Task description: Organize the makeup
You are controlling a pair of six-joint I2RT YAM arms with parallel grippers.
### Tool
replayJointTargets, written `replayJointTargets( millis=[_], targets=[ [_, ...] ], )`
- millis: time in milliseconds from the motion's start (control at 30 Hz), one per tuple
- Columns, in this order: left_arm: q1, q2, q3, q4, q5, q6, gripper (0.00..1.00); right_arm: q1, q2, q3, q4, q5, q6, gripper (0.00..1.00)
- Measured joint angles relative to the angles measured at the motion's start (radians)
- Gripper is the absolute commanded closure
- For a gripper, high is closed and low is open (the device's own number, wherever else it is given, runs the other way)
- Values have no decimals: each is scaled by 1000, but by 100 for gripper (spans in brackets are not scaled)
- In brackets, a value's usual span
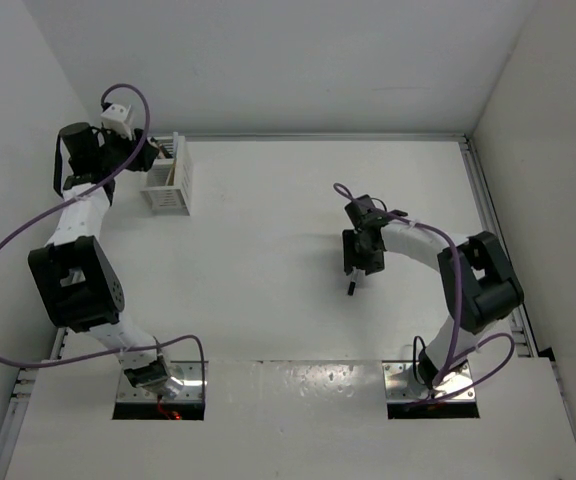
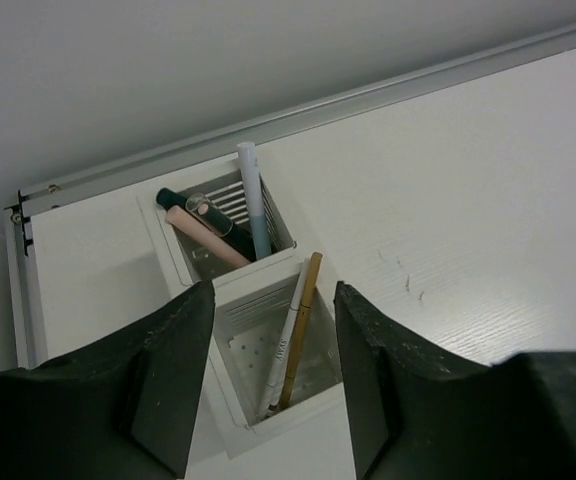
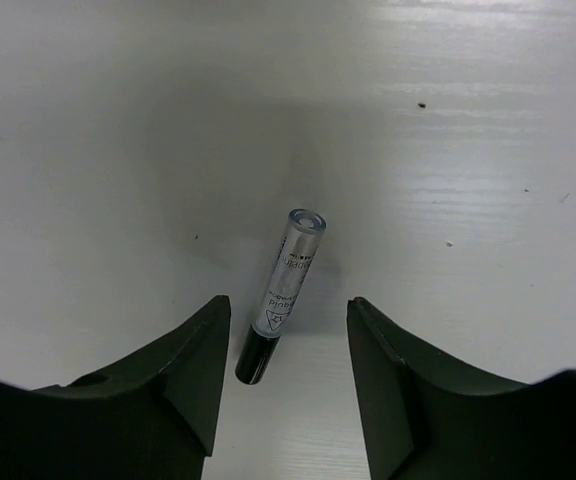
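Finds the silver tube (image 3: 288, 265), black cap nearest the camera, lying flat on the desk (image 3: 468, 150) between the fingers of the right gripper (image 3: 288, 325), touching neither. Shows that gripper half open and empty, and small print along the tube too blurred to read. Hangs the left gripper (image 2: 273, 300), likewise half open and empty, above the holder (image 2: 258, 275) at the desk's far left, with a white pencil (image 2: 286, 340) and tan pencil (image 2: 303, 310) leaning in its near compartment and a white-blue stick (image 2: 255, 200), pink tube (image 2: 206, 237) and dark tube (image 2: 180, 203) in the far one.
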Motion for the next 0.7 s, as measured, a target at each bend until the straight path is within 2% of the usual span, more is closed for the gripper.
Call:
replayJointTargets(
  millis=[167, 267, 300, 400, 567, 700],
  targets=[
    [-3, -65, 3, -77, -9, -26, 43, 0, 32, -5, -15, -23, 16, 55],
    [-7, -81, 3, -121, -11, -43, 43, 0, 35, -15, -16, -41, 23, 70],
    [-7, -86, 3, -132, -11, -47, 43, 0, 41, -16, -17, -47, 24, 82],
    [-8, -101, 3, -163, -10, -56, 45, 0, 56, -15, -21, -64, 29, 99],
    [-21, -134, 3, -221, 9, -43, 50, 0, 55, -19, -10, -80, 18, 99],
    [-81, -144, 1, -286, 22, -17, 52, 0, 19, -61, 47, -109, -32, 99]
  ],
)
